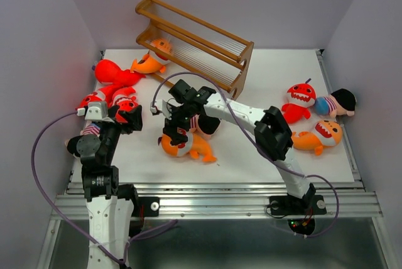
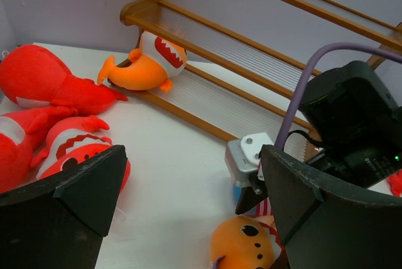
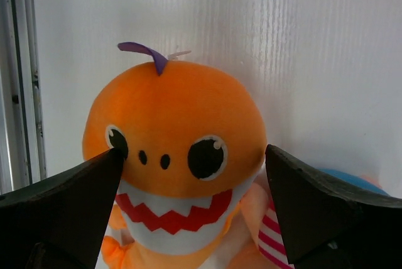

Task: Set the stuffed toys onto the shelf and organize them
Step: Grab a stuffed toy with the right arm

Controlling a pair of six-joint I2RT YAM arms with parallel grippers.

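At far left, a heap of red sharks (image 1: 110,73) lies just beside the left gripper (image 1: 129,118), whose jaws stand wide apart with nothing between them. Behind centre, the brown slatted shelf (image 1: 245,61) has one orange shark (image 1: 152,60) resting at the left end of its lowest tier. The right gripper (image 3: 191,153), spread wide, has a finger at each side of the head of a second orange shark (image 3: 173,112), which is toothy with a white muzzle. At right lie a lone red shark (image 1: 300,99), a striped doll (image 1: 336,102) and a third orange shark (image 1: 320,134).
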